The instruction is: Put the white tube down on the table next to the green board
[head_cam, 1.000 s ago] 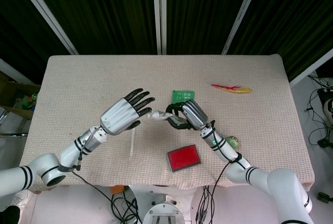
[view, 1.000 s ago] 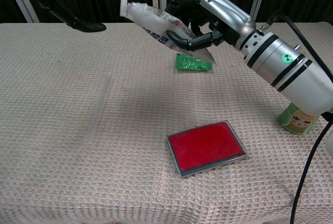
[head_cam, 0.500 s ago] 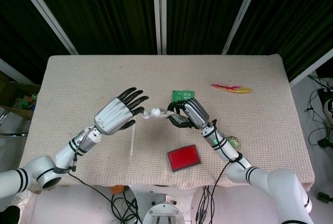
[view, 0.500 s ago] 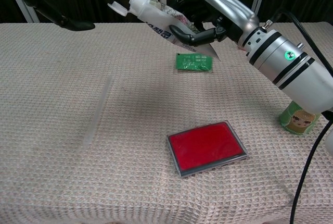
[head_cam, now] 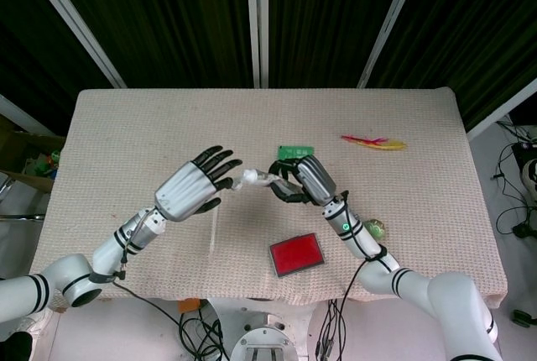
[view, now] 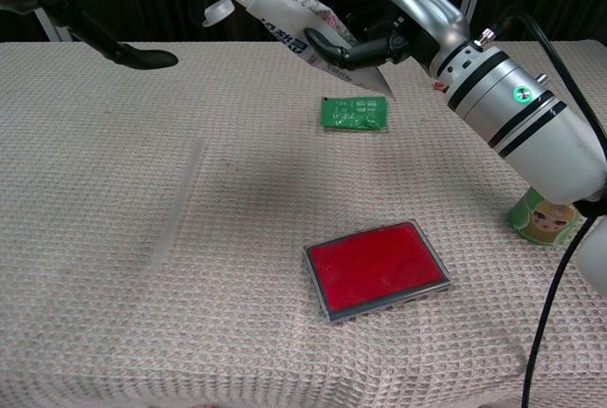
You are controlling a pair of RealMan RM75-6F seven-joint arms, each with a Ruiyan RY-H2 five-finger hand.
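Observation:
My right hand (head_cam: 304,180) (view: 384,11) grips the white tube (head_cam: 259,180) (view: 285,17) by its flat end and holds it in the air, cap end pointing toward my left. The tube's flip cap (view: 218,11) hangs open. The green board (head_cam: 295,154) (view: 354,112) lies flat on the table just beyond and under the right hand. My left hand (head_cam: 195,186) hovers open with its fingers spread, the fingertips close to the tube's cap end. In the chest view only part of the left hand (view: 128,50) shows at the top left.
A red flat case (head_cam: 295,254) (view: 376,268) lies near the front edge. A clear thin rod (head_cam: 214,228) (view: 176,204) rests left of it. A small green can (head_cam: 374,227) (view: 542,217) stands at the right. Red and yellow feathers (head_cam: 375,142) lie at the back right.
The right hand has lifted the tube slightly and carried it farther from me. The left hand drew back from the tube, then came closer again, staying open.

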